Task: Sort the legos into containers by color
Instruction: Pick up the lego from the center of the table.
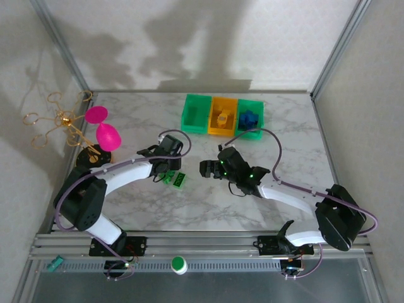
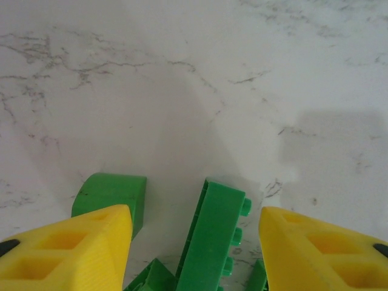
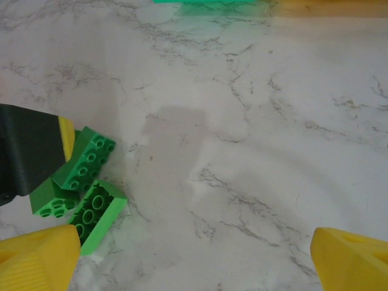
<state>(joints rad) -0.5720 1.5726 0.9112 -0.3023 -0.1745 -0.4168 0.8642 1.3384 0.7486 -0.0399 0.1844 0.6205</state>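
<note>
Several green legos (image 1: 174, 179) lie in a cluster on the marble table. My left gripper (image 1: 166, 170) is down over them. In the left wrist view its yellow fingers (image 2: 73, 245) straddle a long green lego (image 2: 215, 239) lying on its side, with a gap on each side; another green lego (image 2: 112, 195) sits just left. My right gripper (image 1: 207, 168) stands open to the right of the cluster, nothing between its fingers (image 3: 345, 257); the green legos (image 3: 91, 159) lie at its left. The containers (image 1: 222, 117) stand in a row at the back, blue legos (image 1: 249, 118) in the right one, yellow ones in the middle.
Two pink goblets (image 1: 104, 129) and a gold wire stand (image 1: 60, 120) occupy the back left. The table (image 1: 284, 158) is walled on three sides. Bare marble lies between the cluster and the containers. A green-capped knob (image 1: 179, 264) sits on the front rail.
</note>
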